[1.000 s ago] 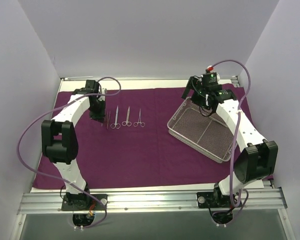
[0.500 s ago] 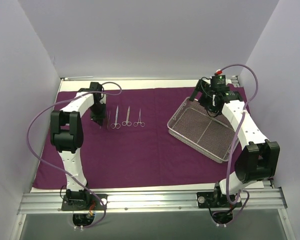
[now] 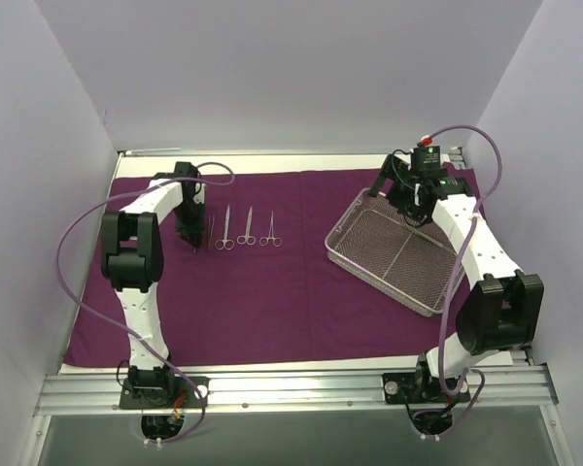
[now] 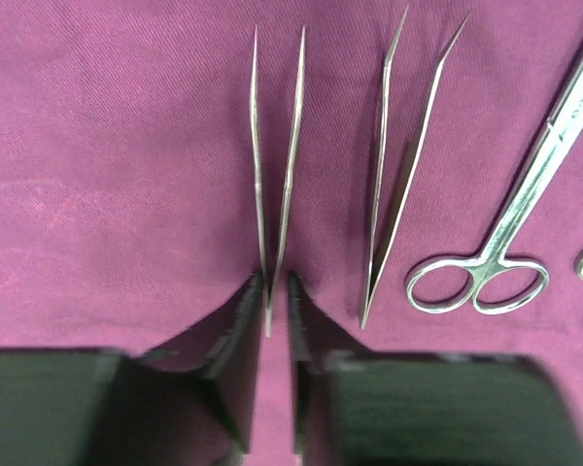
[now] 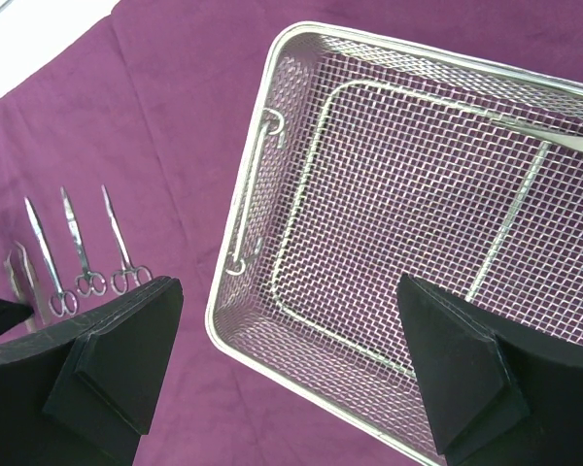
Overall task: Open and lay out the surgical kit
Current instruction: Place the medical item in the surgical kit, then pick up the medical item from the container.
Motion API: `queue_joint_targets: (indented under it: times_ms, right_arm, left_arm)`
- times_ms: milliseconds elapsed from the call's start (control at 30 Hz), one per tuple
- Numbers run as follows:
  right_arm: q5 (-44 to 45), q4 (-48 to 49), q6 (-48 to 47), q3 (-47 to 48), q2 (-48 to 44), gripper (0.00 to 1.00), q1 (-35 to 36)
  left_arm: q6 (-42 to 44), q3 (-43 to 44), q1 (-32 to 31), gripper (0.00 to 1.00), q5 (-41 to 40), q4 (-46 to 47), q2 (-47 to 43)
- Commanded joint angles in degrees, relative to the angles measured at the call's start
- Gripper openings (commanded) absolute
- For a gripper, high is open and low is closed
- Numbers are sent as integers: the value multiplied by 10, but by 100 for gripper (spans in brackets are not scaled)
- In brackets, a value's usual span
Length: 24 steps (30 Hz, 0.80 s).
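We are looking first at the tweezers (image 4: 275,175), which are lying flat on the cloth wrap (image 4: 107,146). Their joined end is sitting in the slit between the tips of the left gripper (image 4: 274,286), and their two points are running straight ahead of it. Their long axis is lining up with the hand's own reach, so the hand is sitting directly behind them, not beside or across them.

The fingers (image 4: 243,340) are standing only slightly apart, with a thin strip of cloth showing between them. The joined end is lying close against the inner edge of the left finger. We are not seeing it pinched from both sides, and we cannot tell whether it is touching that finger.

Just to the hand's right, a second pair of tweezers (image 4: 379,262) is lying almost parallel, points also forward. Further right, a pair of scissors (image 4: 520,194) is lying with its rings toward the hand.

We are judging that any retreat needs to go straight up or straight back along that axis. A sideways drift to the right risks nudging the neighbouring pair.

The right gripper (image 5: 287,291) is hanging wide open and holding nothing above the far edge of the mesh tray (image 5: 418,194). It is well apart from the row, so the left arm is plainly the nearer one.
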Motion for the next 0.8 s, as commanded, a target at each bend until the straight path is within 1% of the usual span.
queue_joint_targets:
  times_ms: [0, 67, 100, 200, 233, 300, 333, 367, 400, 433, 500, 533, 567, 633, 667, 733, 767]
  right_arm:
    - [4, -8, -2, 4, 8, 100, -12]
    - [8, -15, 3, 6, 15, 100, -18]
    - [18, -15, 5, 7, 15, 100, -21]
    - [48, -14, 19, 3, 22, 100, -34]
    - [56, -4, 24, -1, 28, 99, -45]
    - [61, 3, 33, -17, 38, 96, -59]
    - [77, 9, 32, -21, 43, 91, -58]
    - [96, 9, 32, -31, 55, 91, -77]
    - [113, 10, 28, -38, 58, 90, -80]
    - [141, 18, 23, -49, 62, 84, -83]
    - [159, 37, -1, -80, 64, 78, -93]
    - [166, 59, -46, -86, 72, 73, -95]
    - [191, 71, -72, -89, 78, 71, -95]
    - [201, 108, -123, -93, 93, 65, -95]
    - [211, 120, -181, -93, 99, 58, -93]
    - [237, 130, -223, -86, 118, 35, -92]
    - [240, 131, -245, -84, 123, 35, -94]
  left_arm:
    - [-3, 23, 2, 27, 2, 5, -3]
    - [-7, 15, 3, 37, 2, 14, -13]
    - [-10, 11, 3, 44, 0, 18, -16]
    - [-16, 7, 7, 48, 0, 17, -25]
    - [-18, 6, 8, 51, 0, 17, -36]
    - [-28, 4, 10, 55, 0, 13, -52]
    - [-31, 6, 10, 58, 0, 10, -70]
    - [-36, 15, 10, 59, -2, 4, -81]
    - [-47, 21, 9, 60, -1, -6, -92]
    - [-52, 23, 10, 60, 4, -8, -120]
    - [-65, 19, 9, 60, 40, 1, -150]
    - [-69, 13, 8, 61, 54, 9, -181]
    - [-71, 6, 6, 61, 84, 24, -194]
    - [-76, -21, -2, 61, 110, 37, -232]
    - [-80, -30, -5, 61, 120, 49, -244]
    - [-92, -68, -12, 61, 153, 67, -277]
    - [-95, -81, -15, 61, 160, 76, -287]
